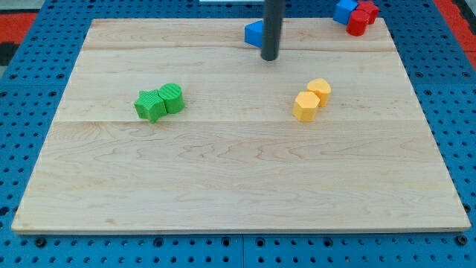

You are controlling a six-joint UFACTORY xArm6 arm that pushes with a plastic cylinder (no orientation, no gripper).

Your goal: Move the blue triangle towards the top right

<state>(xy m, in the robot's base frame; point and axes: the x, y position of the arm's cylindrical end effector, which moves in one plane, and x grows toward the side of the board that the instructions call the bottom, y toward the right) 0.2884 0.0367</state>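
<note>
Wooden board [238, 164], upright rod, my tip [269, 58] beside blue triangle [254, 33]

On the wooden tabletop [238, 179], my tip [269, 58] rests just right of the blue triangle [255, 33] at the far edge, partly hiding it. In the far right corner a blue block [344, 10] touches two red blocks [361, 16]. Two green blocks [159, 101] sit together at left; two yellow blocks [312, 99] touch right of centre.

Top-right corner crowded — blue cube [344, 10], red blocks [361, 17] — open board [223, 179] elsewhere.
</note>
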